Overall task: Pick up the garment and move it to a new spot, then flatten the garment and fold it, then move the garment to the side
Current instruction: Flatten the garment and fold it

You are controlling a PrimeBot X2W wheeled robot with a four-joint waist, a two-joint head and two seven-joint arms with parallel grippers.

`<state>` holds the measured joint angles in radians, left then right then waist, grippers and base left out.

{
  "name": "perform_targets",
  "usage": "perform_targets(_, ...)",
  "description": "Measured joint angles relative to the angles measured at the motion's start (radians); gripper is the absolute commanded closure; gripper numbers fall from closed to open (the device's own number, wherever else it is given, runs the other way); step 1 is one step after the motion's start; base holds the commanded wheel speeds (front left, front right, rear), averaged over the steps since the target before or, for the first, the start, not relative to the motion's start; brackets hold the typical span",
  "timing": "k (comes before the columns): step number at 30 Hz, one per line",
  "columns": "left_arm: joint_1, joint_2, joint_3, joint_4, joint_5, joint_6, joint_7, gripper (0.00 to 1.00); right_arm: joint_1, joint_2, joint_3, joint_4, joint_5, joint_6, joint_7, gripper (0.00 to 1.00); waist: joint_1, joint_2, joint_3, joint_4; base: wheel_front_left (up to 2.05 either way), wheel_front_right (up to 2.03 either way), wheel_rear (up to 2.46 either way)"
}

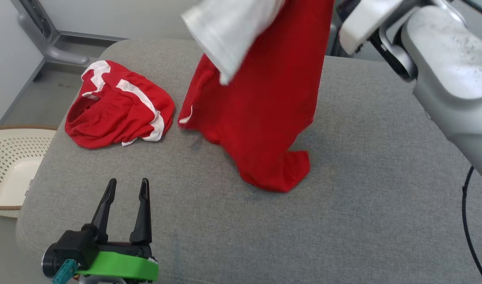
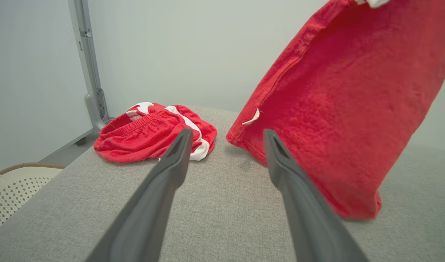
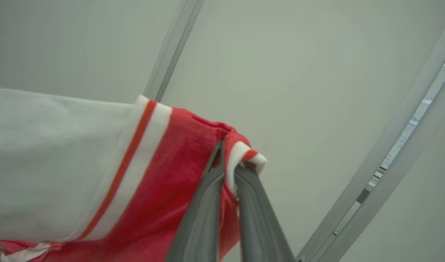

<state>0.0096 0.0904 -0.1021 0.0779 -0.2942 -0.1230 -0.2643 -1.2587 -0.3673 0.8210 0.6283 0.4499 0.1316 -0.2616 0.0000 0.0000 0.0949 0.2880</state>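
My right gripper (image 3: 231, 158) pinches the red shirt (image 1: 264, 98) aloft; my left gripper (image 1: 129, 183) gapes empty. Placing, flattening and folding remain.

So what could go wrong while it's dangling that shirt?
The right tool pinches only a narrow bit of trim on the shirt, so it might slip free. The hem bunches on the table, so it may land crumpled. It also hangs close to the shorts and could drape over them.
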Motion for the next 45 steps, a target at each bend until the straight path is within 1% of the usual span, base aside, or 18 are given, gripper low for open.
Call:
perform_targets(5, -0.003, -0.005, -0.004, -0.006, 0.001, 0.000, 0.000, 0.00, 0.132, -0.096, 0.057, 0.078, 0.065, 0.000, 0.000, 1.00, 0.0000, 0.0000, 0.021, -0.013, 0.00, 0.00, 0.00)
perform_targets(8, -0.008, -0.007, -0.007, -0.008, 0.002, -0.001, 0.000, 0.00, 0.207, -0.148, 0.054, 0.130, 0.110, 0.000, 0.000, 1.00, 0.0000, 0.0000, 0.035, -0.023, 0.00, 0.00, 0.00)
perform_targets(14, -0.021, -0.007, -0.008, -0.010, 0.006, -0.001, 0.000, 0.00, 0.359, -0.241, -0.029, 0.204, 0.145, 0.000, 0.000, 1.00, 0.0000, 0.0000, 0.056, -0.044, 0.00, 0.00, 0.00)
perform_targets(17, -0.022, -0.007, -0.006, -0.010, 0.007, -0.001, 0.000, 0.00, 0.438, -0.269, -0.076, 0.222, 0.132, 0.000, 0.000, 1.00, 0.0000, 0.0000, 0.061, -0.057, 0.00, 0.00, 0.00)
perform_targets(19, -0.022, -0.007, -0.005, -0.009, 0.007, -0.002, 0.000, 0.00, 0.489, -0.273, -0.105, 0.243, 0.133, 0.000, 0.000, 1.00, 0.0000, 0.0000, 0.063, -0.066, 0.00, 0.00, 0.00)
perform_targets(20, -0.022, -0.007, -0.004, -0.009, 0.007, -0.002, 0.000, 0.00, 0.515, -0.271, -0.123, 0.263, 0.137, 0.000, 0.000, 0.80, 0.0000, 0.0000, 0.064, -0.073, 0.00, 0.00, 0.00)
perform_targets(21, -0.022, -0.006, -0.004, -0.008, 0.008, -0.002, 0.000, 0.00, 0.532, -0.268, -0.136, 0.281, 0.142, 0.000, 0.008, 0.52, 0.0000, 0.0000, 0.065, -0.078, 0.00, 0.00, 0.00)
perform_targets(22, -0.022, -0.005, -0.004, -0.008, 0.008, -0.002, 0.000, 0.00, 0.549, -0.263, -0.148, 0.296, 0.149, 0.000, 0.022, 0.00, 0.0000, 0.0000, 0.065, -0.085, 0.00, 0.00, 0.00)
perform_targets(23, -0.023, -0.005, -0.004, -0.007, 0.009, -0.002, 0.000, 0.00, 0.562, -0.255, -0.166, 0.310, 0.160, 0.000, 0.037, 0.00, 0.0000, 0.0000, 0.065, -0.092, 0.00, 0.00, 0.00)
perform_targets(26, -0.026, -0.001, -0.004, -0.007, 0.011, -0.003, 0.000, 0.00, 0.587, -0.226, -0.193, 0.328, 0.202, 0.000, 0.136, 0.00, 0.0000, 0.0000, 0.062, -0.111, 0.00, 0.00, 0.00)
perform_targets(28, -0.026, 0.000, -0.008, -0.006, 0.014, -0.004, 0.000, 0.00, 0.598, -0.212, -0.209, 0.330, 0.240, 0.000, 0.232, 0.00, 0.0000, 0.0000, 0.058, -0.124, 0.00, 0.00, 0.00)
perform_targets(32, -0.025, 0.001, -0.016, 0.000, 0.014, -0.004, 0.000, 0.00, 0.616, -0.214, -0.243, 0.298, 0.278, 0.000, 0.409, 0.00, 0.0000, 0.0000, 0.039, -0.144, 0.00, 0.00, 0.00)
perform_targets(35, -0.018, 0.001, -0.019, 0.001, 0.014, -0.004, 0.000, 0.00, 0.623, -0.217, -0.291, 0.233, 0.275, 0.000, 0.486, 0.00, 0.0000, 0.0000, 0.023, -0.156, 0.00, 0.00, 0.00)
perform_targets(38, -0.013, 0.004, -0.015, 0.001, 0.014, -0.004, 0.000, 0.00, 0.626, -0.219, -0.338, 0.120, 0.219, 0.000, 0.541, 0.00, 0.0000, 0.0000, 0.012, -0.168, 0.00, 0.00, 0.00)
perform_targets(39, -0.011, 0.005, -0.014, 0.001, 0.014, -0.004, 0.000, 0.00, 0.633, -0.211, -0.361, 0.079, 0.202, 0.000, 0.565, 0.00, 0.0000, 0.0000, 0.010, -0.172, 0.00, 0.00, 0.00)
perform_targets(41, -0.008, 0.007, -0.011, -0.002, 0.014, -0.004, 0.000, 0.00, 0.650, -0.171, -0.426, 0.016, 0.176, 0.000, 0.623, 0.00, 0.0000, 0.0000, 0.008, -0.178, 0.00, 0.00, 0.00)
perform_targets(44, -0.007, 0.008, -0.009, -0.006, 0.014, -0.004, 0.000, 0.00, 0.676, -0.107, -0.530, -0.021, 0.127, 0.000, 0.698, 0.00, 0.0000, 0.0000, 0.009, -0.179, 0.00, 0.00, 0.00)
perform_targets(45, -0.007, 0.009, -0.010, -0.007, 0.014, -0.004, 0.000, 0.00, 0.685, -0.080, -0.578, -0.022, 0.104, 0.000, 0.720, 0.00, 0.0000, 0.0000, 0.010, -0.178, 0.00, 0.00, 0.00)
